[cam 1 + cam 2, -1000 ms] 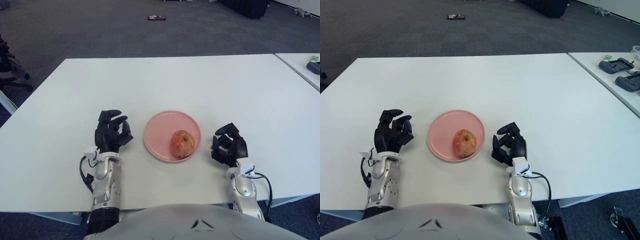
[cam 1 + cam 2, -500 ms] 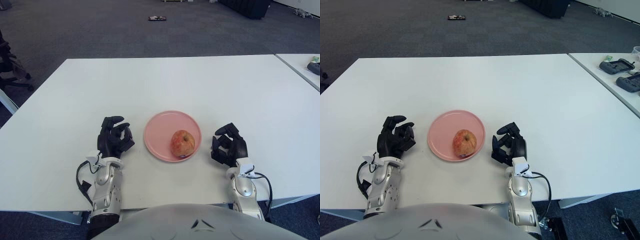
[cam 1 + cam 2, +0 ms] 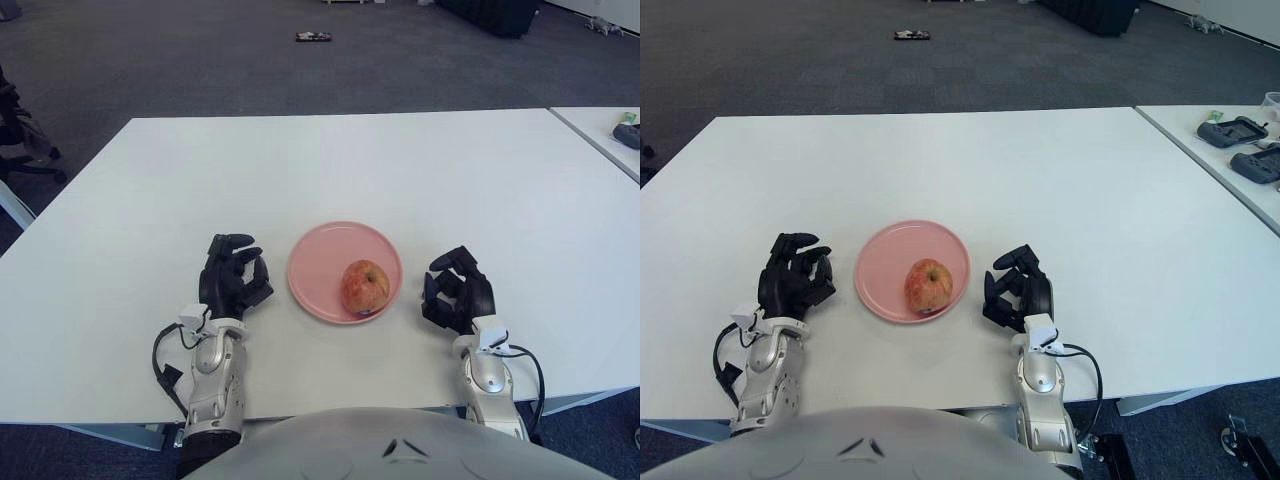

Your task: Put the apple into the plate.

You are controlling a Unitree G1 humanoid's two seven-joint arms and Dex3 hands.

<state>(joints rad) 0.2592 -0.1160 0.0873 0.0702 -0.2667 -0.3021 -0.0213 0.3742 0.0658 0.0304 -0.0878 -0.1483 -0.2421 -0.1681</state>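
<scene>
A red-yellow apple sits inside the pink plate, toward the plate's near right part. My left hand shows just left of the plate, fingers curled and holding nothing. To the right of the plate is my right hand, fingers curled, also holding nothing. Neither hand touches the apple or the plate.
The white table stretches far behind the plate. A second white table at the right carries dark devices. A small dark object lies on the carpet far behind.
My left hand has moved slightly right and nearer, closer to the plate. The right hand, apple and plate have not moved.
</scene>
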